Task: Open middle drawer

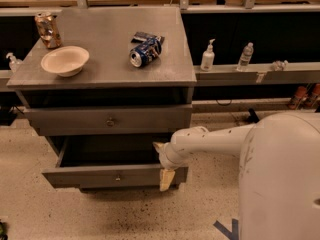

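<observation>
Pincer [163,164] sits at the right end of the middle drawer [90,176], against its front; it is released. That drawer stands pulled out beneath one other grey drawer [70,120], and each front has one knob. The grey worktop [100,31] holds one upright can [47,30] at its rear left corner, one pale bowl [65,61] by the left edge and one blue can [145,51] lying near the middle. Two bottles [207,56] stand on a ledge [295,74] to the right. The floor [25,204] is speckled.
</observation>
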Action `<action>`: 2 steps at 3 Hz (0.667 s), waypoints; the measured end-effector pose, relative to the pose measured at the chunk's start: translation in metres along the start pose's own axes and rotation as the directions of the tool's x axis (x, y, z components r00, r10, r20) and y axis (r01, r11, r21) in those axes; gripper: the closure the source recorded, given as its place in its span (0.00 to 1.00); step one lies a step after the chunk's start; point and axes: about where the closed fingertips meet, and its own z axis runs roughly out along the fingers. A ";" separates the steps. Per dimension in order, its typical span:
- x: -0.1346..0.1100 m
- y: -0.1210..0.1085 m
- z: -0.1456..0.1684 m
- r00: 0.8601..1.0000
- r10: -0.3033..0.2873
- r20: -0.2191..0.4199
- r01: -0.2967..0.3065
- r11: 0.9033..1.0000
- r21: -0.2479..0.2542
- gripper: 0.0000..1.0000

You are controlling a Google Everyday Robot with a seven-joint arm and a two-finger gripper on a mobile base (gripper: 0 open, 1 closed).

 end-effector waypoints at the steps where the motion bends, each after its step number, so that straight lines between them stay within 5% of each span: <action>1: 0.004 -0.019 0.002 1.000 0.017 0.008 -0.017 1.000 -0.017 0.14; 2: 0.007 -0.040 0.002 0.999 0.047 0.023 -0.047 0.999 -0.005 0.37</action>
